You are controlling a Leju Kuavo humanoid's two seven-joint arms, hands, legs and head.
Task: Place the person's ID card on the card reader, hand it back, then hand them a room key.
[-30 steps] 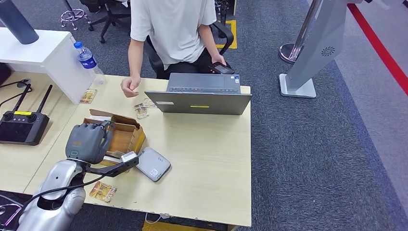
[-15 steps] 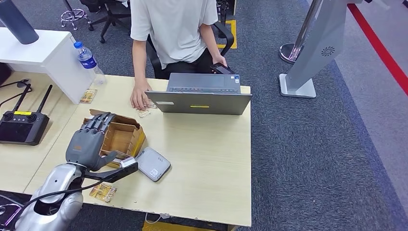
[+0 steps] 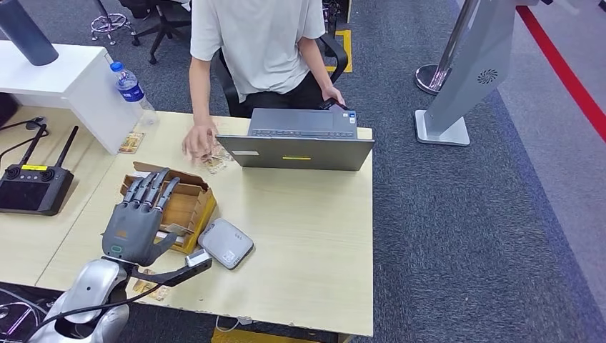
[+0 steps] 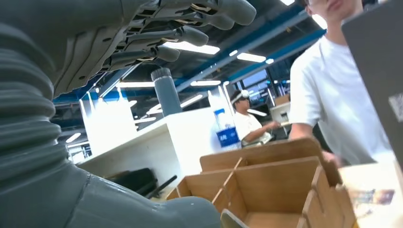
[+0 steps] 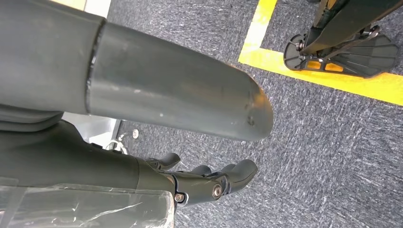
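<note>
**ID card under the person's hand, left hand spread**

The ID card (image 3: 211, 163) lies on the table (image 3: 307, 236) beside the laptop (image 3: 296, 146), partly covered by the person's hand (image 3: 199, 139). One card reader (image 3: 226, 243) sits beside one wooden box (image 3: 187, 202). The left hand (image 3: 137, 218) hovers over the box, fingers spread, holding nothing. The right hand (image 5: 209, 183) hangs over carpet; it is open and empty.

Bench (image 3: 307, 236): pale wood grain. Card reader (image 3: 226, 243) light grey, box (image 3: 182, 204) brown cardboard, laptop (image 3: 296, 143) dark grey. Left hand (image 3: 134, 223) grey, darker fingers.
</note>
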